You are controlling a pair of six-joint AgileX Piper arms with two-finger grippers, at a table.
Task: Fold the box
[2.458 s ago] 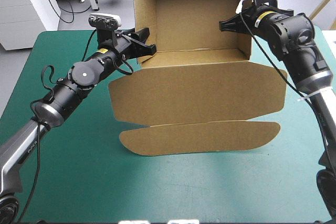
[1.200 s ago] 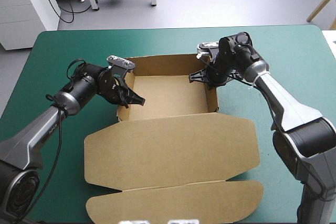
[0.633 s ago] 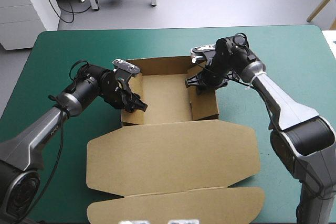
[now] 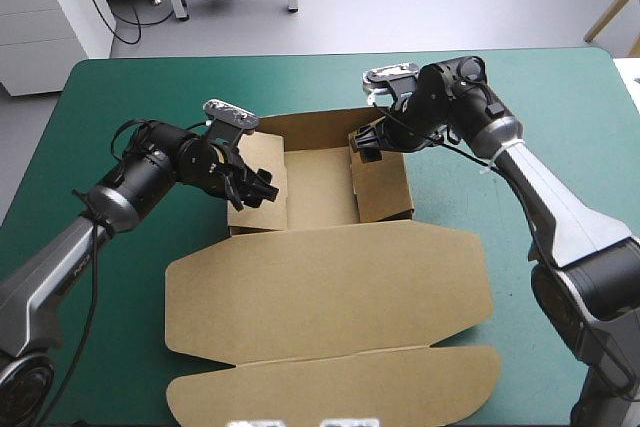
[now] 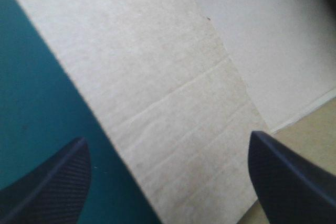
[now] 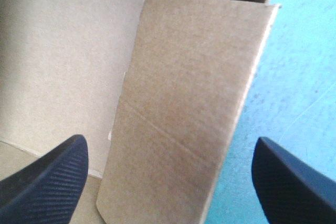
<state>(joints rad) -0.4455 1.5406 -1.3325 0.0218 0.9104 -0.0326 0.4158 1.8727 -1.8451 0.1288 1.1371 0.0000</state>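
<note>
The brown box (image 4: pixel 318 179) lies in the middle of the table as an open tray, its back wall up. Its wide lid (image 4: pixel 330 292) lies flat toward the near edge, ending in a rounded tuck flap (image 4: pixel 340 392). Both side flaps lean inward over the tray floor. My left gripper (image 4: pixel 256 185) is at the left side flap (image 5: pixel 173 98), open, its fingers (image 5: pixel 50 182) apart on either side of the board. My right gripper (image 4: pixel 362 140) hangs open over the right side flap (image 6: pixel 184 108), whose free edge points at it. Neither gripper holds anything.
The teal-green cover (image 4: pixel 120 277) shows to the left and right of the box and beyond its back wall. The tuck flap reaches almost to the table's near edge.
The box came down from upright to flat on the table. Both grippers then opened and let go of the side flaps, which now lean further inward over the tray.
</note>
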